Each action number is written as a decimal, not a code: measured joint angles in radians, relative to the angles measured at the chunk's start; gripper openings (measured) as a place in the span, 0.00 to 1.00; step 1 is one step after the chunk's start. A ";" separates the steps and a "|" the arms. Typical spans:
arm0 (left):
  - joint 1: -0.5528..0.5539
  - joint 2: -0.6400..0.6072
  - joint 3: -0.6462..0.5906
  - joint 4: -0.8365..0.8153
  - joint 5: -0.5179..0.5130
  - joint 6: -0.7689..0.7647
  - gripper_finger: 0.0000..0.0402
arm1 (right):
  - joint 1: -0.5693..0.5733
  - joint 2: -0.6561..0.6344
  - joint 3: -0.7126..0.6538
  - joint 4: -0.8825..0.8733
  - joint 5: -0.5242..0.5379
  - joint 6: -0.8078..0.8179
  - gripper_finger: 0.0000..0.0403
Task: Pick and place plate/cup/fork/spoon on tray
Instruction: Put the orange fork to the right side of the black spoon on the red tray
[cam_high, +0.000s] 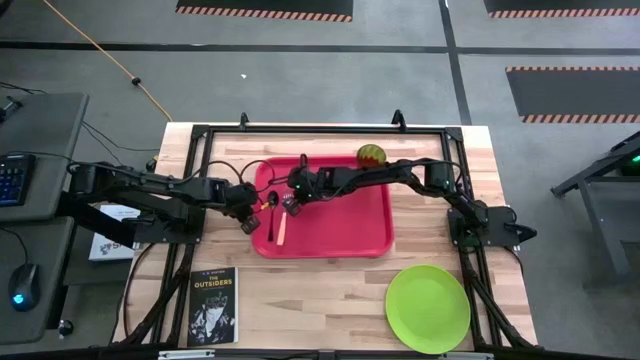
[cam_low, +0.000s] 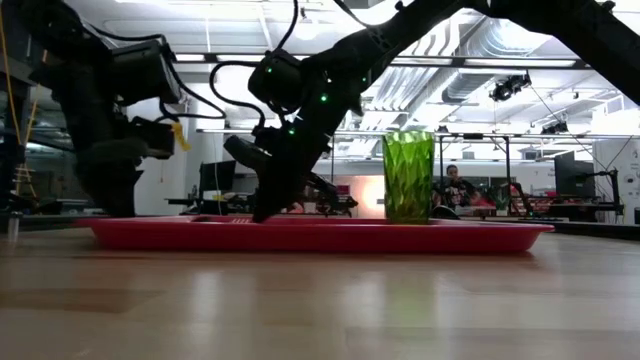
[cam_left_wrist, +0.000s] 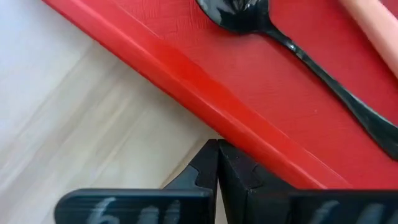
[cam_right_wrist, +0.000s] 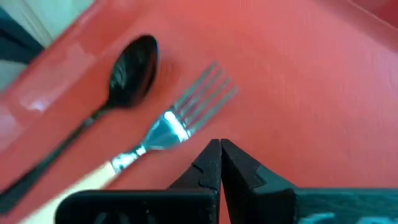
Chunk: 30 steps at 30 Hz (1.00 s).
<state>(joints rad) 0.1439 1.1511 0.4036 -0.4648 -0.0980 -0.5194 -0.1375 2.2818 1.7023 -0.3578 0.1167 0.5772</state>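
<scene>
"THE OUTSIDERS" book (cam_high: 212, 305) lies nearest; both closed grippers, left gripper (cam_high: 250, 222) and right gripper (cam_high: 291, 205), flank spoon (cam_high: 271, 212) and fork (cam_high: 282, 226)

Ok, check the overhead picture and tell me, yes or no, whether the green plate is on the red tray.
No. The plate lies on the bare wooden table, apart from the tray.

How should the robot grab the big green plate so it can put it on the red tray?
Probably by the rim. The plate lies flat on the bare wood, so there is nothing tall to pinch; the fingers would need one above and one under the edge. It sits near the table's front right corner, below the tray, so the right gripper, now shut over the tray, looks like the closer one to come down at its edge.
</scene>
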 joint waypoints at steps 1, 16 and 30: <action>0.000 0.000 -0.003 0.016 0.003 0.000 0.00 | 0.000 0.000 0.000 0.007 0.001 0.002 0.00; 0.000 -0.004 -0.006 0.020 0.010 -0.002 0.00 | -0.003 -0.085 0.000 -0.148 0.017 -0.142 0.00; 0.000 -0.004 -0.006 0.025 0.008 0.000 0.00 | -0.020 0.004 0.000 0.011 0.074 0.052 0.00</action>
<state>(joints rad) 0.1436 1.1469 0.3977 -0.4395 -0.0898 -0.5194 -0.1574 2.2857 1.7027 -0.3465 0.1906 0.6288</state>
